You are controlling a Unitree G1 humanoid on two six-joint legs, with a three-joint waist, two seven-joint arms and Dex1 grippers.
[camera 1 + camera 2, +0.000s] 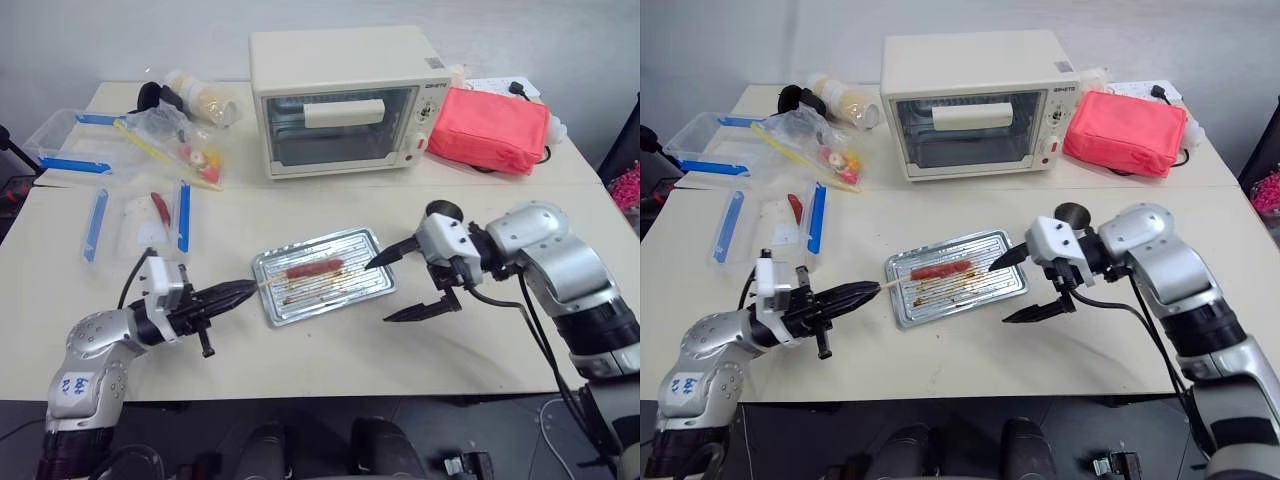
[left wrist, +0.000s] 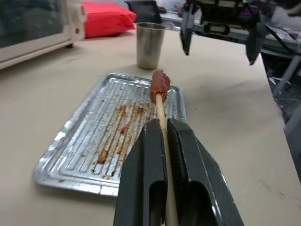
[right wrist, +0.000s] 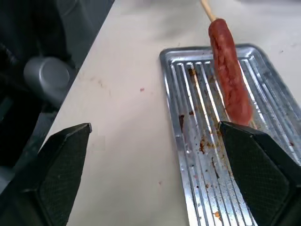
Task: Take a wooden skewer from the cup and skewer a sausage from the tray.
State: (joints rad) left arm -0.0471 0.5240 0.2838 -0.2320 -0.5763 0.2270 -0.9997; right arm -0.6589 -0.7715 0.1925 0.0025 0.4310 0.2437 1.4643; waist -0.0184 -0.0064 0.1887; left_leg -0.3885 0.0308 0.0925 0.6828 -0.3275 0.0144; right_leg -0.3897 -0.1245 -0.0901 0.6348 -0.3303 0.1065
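Already speared: tray [image 1: 372, 282] below and ahead of left gripper [image 1: 244, 291], clamped on wooden skewer [image 2: 162, 122] carrying sausage [image 1: 314, 268]; right gripper [image 1: 392, 290] spread wide alongside. Risks sausage sliding off if tipped.

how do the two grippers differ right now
The left gripper is shut on the wooden skewer, which carries the sausage over the tray; the right gripper is open and holds nothing. The left gripper points across at the tray from its left; the right gripper sits at the tray's right end, angled down. Both have two black fingers.
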